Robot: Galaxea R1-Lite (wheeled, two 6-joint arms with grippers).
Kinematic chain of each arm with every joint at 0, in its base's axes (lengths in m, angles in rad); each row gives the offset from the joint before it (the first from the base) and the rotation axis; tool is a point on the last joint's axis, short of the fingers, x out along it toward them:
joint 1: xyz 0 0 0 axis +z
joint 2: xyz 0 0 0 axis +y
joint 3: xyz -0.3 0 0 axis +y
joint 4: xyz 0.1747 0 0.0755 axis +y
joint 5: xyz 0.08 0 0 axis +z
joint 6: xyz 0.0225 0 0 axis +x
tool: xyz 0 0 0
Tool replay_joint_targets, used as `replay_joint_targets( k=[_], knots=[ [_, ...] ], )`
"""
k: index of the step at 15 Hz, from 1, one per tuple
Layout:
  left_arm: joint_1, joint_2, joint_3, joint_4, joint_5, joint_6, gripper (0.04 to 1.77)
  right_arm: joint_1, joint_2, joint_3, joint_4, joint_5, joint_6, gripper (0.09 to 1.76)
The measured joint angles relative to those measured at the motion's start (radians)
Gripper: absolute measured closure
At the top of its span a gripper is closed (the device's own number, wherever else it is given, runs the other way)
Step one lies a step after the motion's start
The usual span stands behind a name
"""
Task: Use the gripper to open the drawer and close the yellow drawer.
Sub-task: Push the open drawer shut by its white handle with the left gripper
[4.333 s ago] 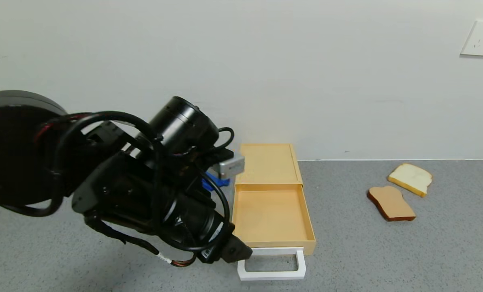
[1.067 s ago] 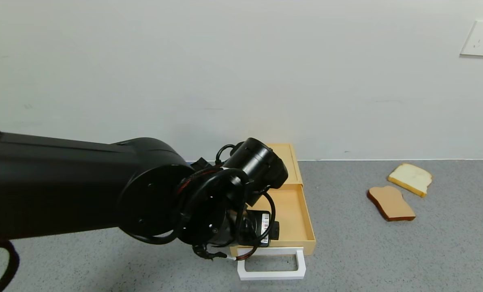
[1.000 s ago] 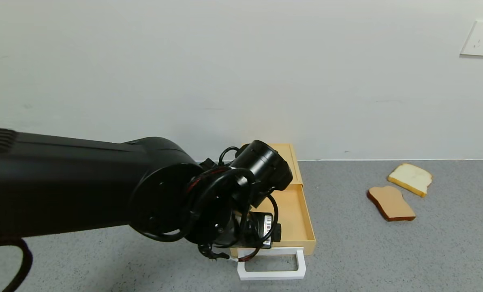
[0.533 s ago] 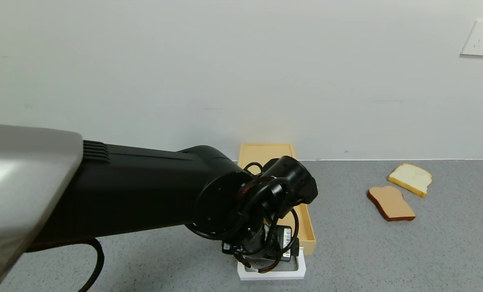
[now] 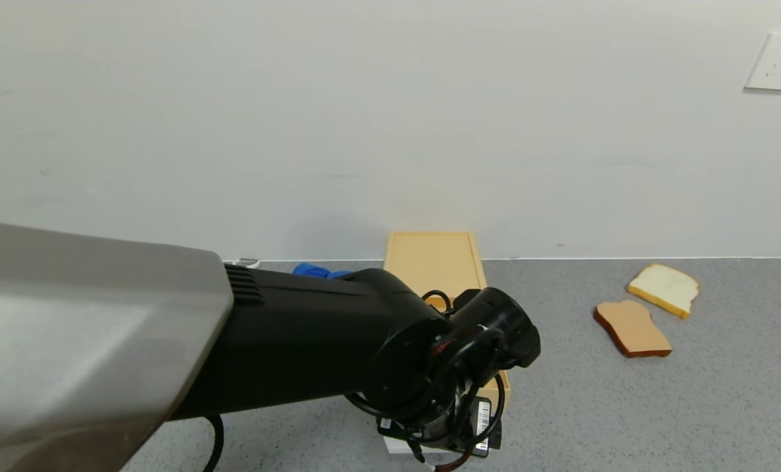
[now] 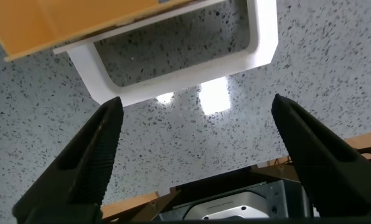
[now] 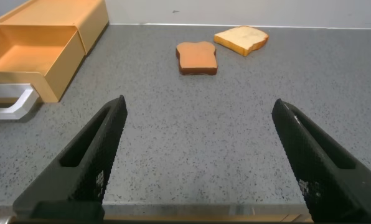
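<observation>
- Fingers of the left gripper spread wide, nothing between them; they hover just near-side of the white handle, not touching it.
- Right gripper also spread and empty, parked over bare counter, well to the right of the drawer.
- Drawer pulled out of its flat box toward the near edge; tray interior looks empty. Box sits against the far wall. In the head view the left arm covers most of the tray.
- Risk: fingers descend off the handle bar and strike the counter, because the loop lies just beyond the tips.
- Risk: push lands off-centre on the handle, so the tray skews and jams in the box.
- Risk: the box itself looks light; a hard shove may slide it into the wall or rotate it rather than seat the tray.
- Risk: looping cables at the wrist could snag the tray rim.
- Count: one drawer, one box, one handle, two bread slices far right, one wall socket, one blue object partly hidden behind the arm.
</observation>
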Motion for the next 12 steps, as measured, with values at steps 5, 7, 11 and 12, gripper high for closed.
replay_joint_targets(
  k=[5,7,11,12],
  knots=[
    [-0.019,0.01,-0.01,0.045,0.0,0.048,0.09,0.0,0.0,0.0,0.0,0.0,0.0,0.14],
    [-0.019,0.019,-0.025,0.046,0.003,0.04,0.09,0.0,0.0,0.0,0.0,0.0,0.0,0.14],
    [-0.022,0.04,-0.032,0.043,0.0,0.042,0.09,0.0,0.0,0.0,0.0,0.0,0.0,0.14],
    [-0.023,0.045,-0.032,0.043,-0.001,0.043,0.09,0.0,0.0,0.0,0.0,0.0,0.0,0.14]
  ],
)
